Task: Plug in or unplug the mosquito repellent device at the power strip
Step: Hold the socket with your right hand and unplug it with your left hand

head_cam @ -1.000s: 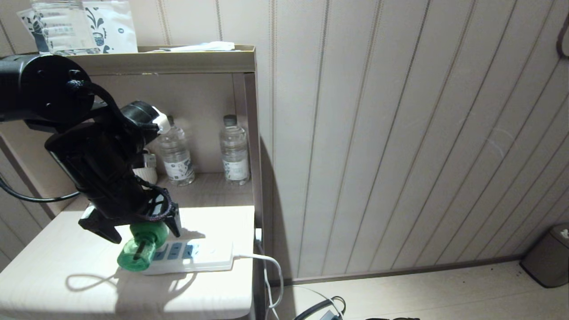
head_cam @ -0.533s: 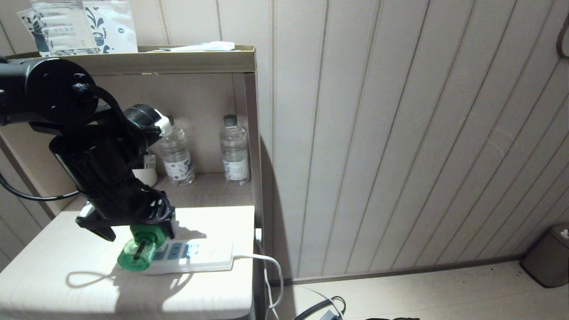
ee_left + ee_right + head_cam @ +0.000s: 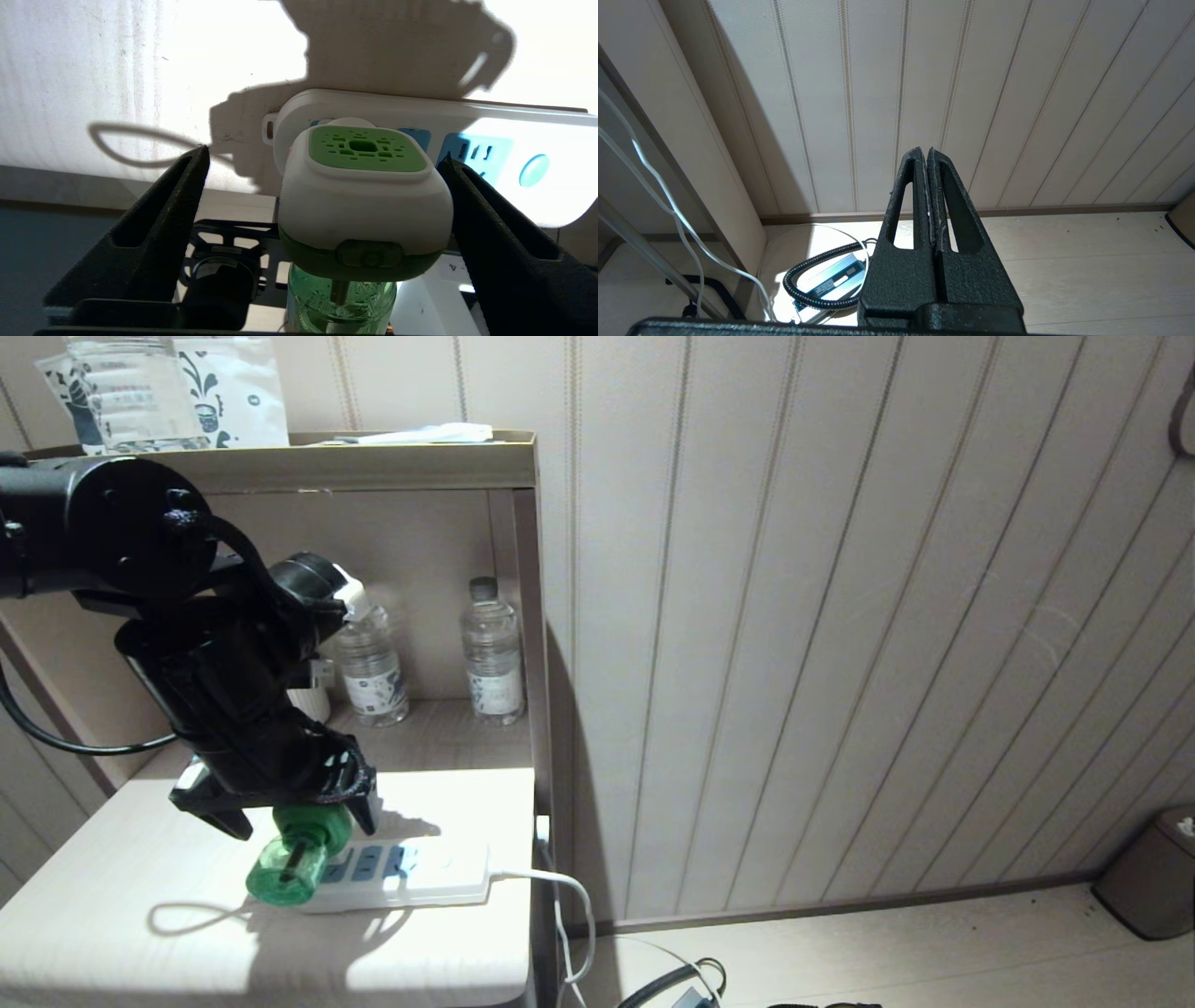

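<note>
Left hand (image 3: 297,821) spread wide over the worktop (image 3: 112,887), fingers (image 3: 154,224) flanking the mosquito repellent device (image 3: 364,196); one looks to touch its cap, the other stands clear. Device sits at the power strip (image 3: 420,873) end away from the cable, near the worktop's middle. Right hand (image 3: 928,161) pressed together, over the floor.

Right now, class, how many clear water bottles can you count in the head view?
2 in the shelf recess: one bottle beside the left arm, one by the right side panel. Others may be hidden behind the arm.
</note>
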`<state>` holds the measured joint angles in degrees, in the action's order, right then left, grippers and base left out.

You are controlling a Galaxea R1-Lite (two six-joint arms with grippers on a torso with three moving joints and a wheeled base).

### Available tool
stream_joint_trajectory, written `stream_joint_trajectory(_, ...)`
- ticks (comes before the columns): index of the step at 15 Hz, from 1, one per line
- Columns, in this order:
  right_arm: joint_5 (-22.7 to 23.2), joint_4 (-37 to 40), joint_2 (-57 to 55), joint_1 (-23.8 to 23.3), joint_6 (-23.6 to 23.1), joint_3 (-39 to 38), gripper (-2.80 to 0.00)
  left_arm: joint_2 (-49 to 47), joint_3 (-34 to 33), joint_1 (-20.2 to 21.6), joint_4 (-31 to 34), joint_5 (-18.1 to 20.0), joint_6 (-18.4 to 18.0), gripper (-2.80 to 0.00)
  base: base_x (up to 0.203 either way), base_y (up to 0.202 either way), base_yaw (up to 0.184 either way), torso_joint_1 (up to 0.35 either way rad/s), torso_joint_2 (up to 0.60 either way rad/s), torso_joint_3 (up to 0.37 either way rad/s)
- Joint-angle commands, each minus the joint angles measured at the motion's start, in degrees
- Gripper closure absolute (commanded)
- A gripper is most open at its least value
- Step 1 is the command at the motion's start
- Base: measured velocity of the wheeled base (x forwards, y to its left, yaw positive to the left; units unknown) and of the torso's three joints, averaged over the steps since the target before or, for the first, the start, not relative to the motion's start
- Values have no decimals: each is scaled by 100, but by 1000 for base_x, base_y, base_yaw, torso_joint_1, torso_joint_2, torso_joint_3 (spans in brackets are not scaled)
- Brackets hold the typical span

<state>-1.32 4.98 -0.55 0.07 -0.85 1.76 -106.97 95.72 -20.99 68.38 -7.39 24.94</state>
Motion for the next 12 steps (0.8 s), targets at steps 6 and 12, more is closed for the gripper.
stream_joint_trajectory(6, 0, 3, 2, 1, -3, 0, 0, -8, -10, -1, 26, -5, 29, 0, 0, 0, 0, 0, 0, 0)
stream_joint_trajectory(12, 0, 3, 2, 1, -3, 0, 0, 34, -36, 32, 53, 161, 29, 0, 0, 0, 0, 0, 0, 0)
